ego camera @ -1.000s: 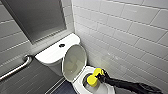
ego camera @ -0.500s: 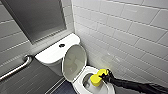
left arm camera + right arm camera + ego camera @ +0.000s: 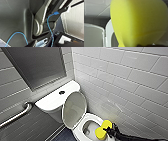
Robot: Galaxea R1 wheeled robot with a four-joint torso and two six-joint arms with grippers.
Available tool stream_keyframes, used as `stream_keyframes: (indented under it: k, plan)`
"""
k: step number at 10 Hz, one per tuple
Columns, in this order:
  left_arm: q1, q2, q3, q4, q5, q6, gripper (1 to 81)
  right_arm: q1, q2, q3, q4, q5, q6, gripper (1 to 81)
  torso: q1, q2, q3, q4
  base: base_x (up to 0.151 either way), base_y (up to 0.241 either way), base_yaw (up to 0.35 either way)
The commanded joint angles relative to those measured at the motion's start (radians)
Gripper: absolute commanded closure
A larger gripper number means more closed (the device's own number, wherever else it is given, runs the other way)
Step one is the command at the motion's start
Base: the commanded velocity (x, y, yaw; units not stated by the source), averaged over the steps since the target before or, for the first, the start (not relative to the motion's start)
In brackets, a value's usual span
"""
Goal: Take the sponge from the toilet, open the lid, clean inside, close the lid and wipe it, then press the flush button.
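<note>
**Sponge gripped at the open bowl**

The sponge (image 3: 101,130) is clamped in the right gripper (image 3: 108,131), at the near right part of the rim of the toilet (image 3: 79,130). The lid (image 3: 74,109) stands raised against the tank (image 3: 51,102), whose flat top carries a round flush button (image 3: 61,92). A grab bar (image 3: 15,115) runs along the left wall, and white tiles (image 3: 130,79) cover the right.

Bright yellow sponge (image 3: 102,129), glossy white toilet (image 3: 82,127), greyish-white lid (image 3: 74,109) underside, white wall tiles (image 3: 130,79).
</note>
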Motion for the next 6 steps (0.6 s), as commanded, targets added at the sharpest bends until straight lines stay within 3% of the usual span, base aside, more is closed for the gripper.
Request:
stream_keyframes:
  k: [1,6]
  plan:
    - [0.024,-0.008,0.040,0.017,0.089,0.005,1.0,0.057,-0.131,0.164,0.005,-0.039,0.006,81.1,0.000,0.000,0.000,0.000,0.000,0.000,0.000]
    - [0.024,0.003,0.040,0.040,0.089,0.005,1.0,-0.134,-0.310,0.359,-0.004,0.094,0.002,81.1,0.000,0.000,0.000,0.000,0.000,0.000,0.000]
